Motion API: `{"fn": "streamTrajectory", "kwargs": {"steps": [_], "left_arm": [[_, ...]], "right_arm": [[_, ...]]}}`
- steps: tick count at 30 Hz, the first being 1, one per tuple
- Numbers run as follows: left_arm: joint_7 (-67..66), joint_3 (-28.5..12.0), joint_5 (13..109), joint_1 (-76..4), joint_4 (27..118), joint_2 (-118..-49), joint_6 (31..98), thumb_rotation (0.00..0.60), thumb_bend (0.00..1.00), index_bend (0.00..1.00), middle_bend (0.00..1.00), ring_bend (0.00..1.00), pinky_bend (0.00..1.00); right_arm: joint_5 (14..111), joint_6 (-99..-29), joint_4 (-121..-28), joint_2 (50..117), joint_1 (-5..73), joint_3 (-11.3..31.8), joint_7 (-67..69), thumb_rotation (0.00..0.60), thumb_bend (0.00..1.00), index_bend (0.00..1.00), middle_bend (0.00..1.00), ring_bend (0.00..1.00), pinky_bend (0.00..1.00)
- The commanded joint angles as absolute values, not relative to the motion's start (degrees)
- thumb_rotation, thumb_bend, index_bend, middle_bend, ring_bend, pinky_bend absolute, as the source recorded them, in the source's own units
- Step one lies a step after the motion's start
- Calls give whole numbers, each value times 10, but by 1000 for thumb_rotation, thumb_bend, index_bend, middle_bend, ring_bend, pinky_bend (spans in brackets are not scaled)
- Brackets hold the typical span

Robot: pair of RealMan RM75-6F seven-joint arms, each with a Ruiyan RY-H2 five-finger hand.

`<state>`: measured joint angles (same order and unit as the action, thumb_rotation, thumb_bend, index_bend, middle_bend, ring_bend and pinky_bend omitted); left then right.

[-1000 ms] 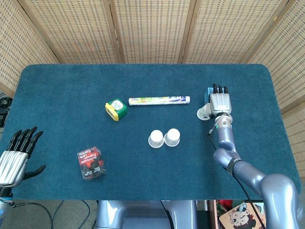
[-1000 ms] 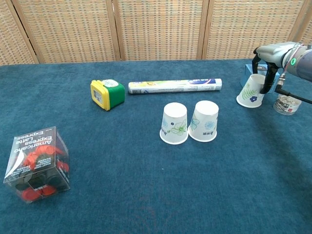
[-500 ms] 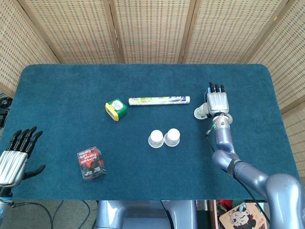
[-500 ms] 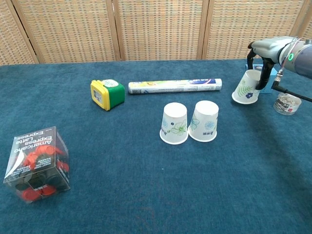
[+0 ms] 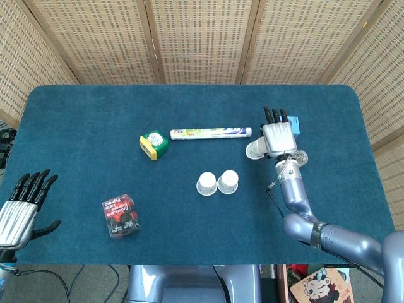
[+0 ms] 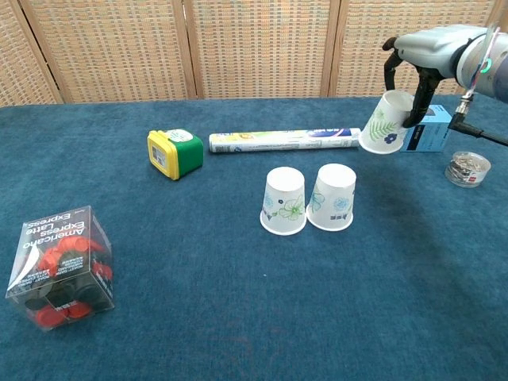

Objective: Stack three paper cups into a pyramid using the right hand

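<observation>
Our right hand [image 6: 425,49] grips a tilted paper cup [image 6: 384,123] between fingers [image 6: 416,97]; blue box [image 6: 429,128] just behind, two upturned cups [image 6: 308,200] below-left.

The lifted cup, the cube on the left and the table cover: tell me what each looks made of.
Lifted cup, held by the right hand: matte white paper with printed leaves, probably thin-walled. Cube: clear glossy plastic, since red and dark capsules show through it. Table cover: dark teal, matte and fuzzy, likely felt or short-pile fabric.
</observation>
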<state>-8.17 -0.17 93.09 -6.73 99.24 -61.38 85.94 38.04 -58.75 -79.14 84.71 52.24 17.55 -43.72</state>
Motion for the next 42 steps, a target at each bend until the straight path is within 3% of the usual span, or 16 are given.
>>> {"fn": "streamTrajectory", "kwargs": {"steps": [1,14,24,42], "left_arm": [[-81,-1,933,-67,992,-614,861,600,180,0,0,0,0],[-76,2,940,-66,990,-612,864,600,180,0,0,0,0],[-68,1,939,-67,986,-612,862,600,180,0,0,0,0],[-70,4,945,-65,988,-612,866,600,181,0,0,0,0]], "right_arm": [[389,-638,-896,800,514,176,-469,600,150,534,17,0,0],[360,-690,-1024,804,563,172,-562,600,150,534,17,0,0],[338,-708,-1015,853,594,157,-591,600,150,540,17,0,0],[330,-733,-1048,861,609,147,-610,600,150,541,16,0,0]]}}
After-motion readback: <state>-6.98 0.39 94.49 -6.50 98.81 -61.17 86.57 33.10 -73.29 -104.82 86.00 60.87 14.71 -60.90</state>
